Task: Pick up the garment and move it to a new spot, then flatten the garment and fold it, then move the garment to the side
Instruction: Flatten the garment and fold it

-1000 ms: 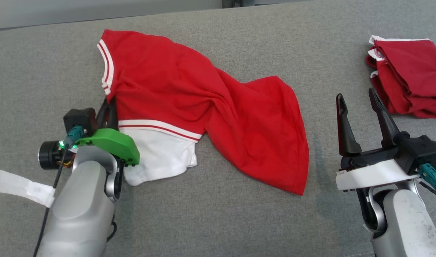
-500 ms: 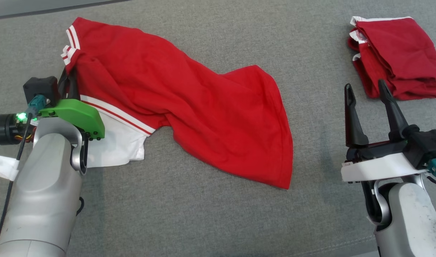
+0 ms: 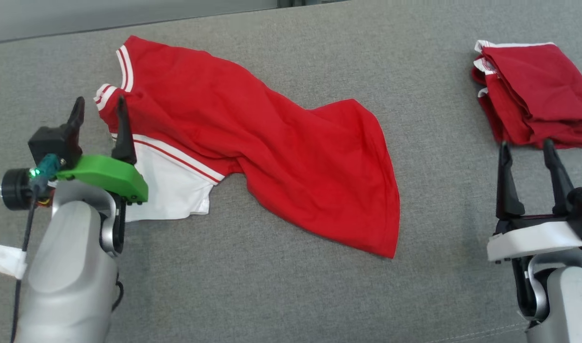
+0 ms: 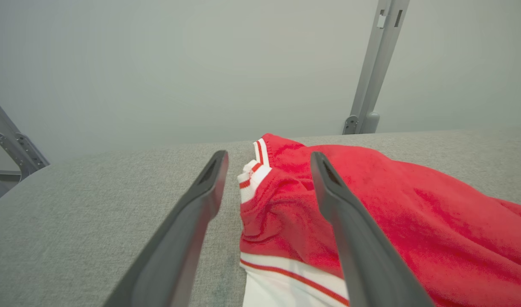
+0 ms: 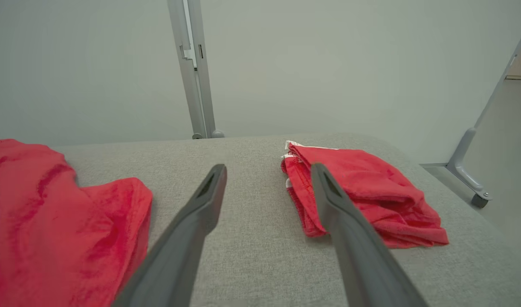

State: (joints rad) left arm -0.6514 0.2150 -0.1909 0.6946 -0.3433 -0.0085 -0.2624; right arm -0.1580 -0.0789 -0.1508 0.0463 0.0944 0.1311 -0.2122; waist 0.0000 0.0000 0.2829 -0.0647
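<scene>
Your left hand (image 3: 99, 102) sits at the left of the head view with its two dark fingers spread apart and nothing clamped between them. In the left wrist view, that hand (image 4: 270, 157) straddles the edge of the garment (image 4: 414, 204). The white, red-striped cuff (image 4: 254, 170) lies in the gap, the finger on the frame's right crosses the red cloth, and the finger on the frame's left is over bare grey table (image 4: 73, 221). You cannot tell from either view whether the fingers touch the cloth. Just behind the fingers is the green wrist cover (image 3: 107, 174), which overlaps the garment's white panel (image 3: 172, 190). From there the garment (image 3: 272, 138) runs across the middle of the head view. Its striped edge is at the upper left, a white and red band lies above the white panel, and the red body is twisted and wrinkled down to a hem at the lower centre. It lies on the table (image 3: 272, 295), unfolded and not flat. Your right hand (image 3: 525, 145) is at the lower right, also open and holding nothing, well apart from the garment. In the right wrist view, this hand (image 5: 269, 168) points over bare table, with the garment's hem (image 5: 51, 221) at the frame's left. A folded red pile (image 5: 367, 192) lies at the frame's right, partly behind the finger on that side. In the head view, that pile (image 3: 538, 95) sits at the upper right, just above the right hand's fingertips.
</scene>
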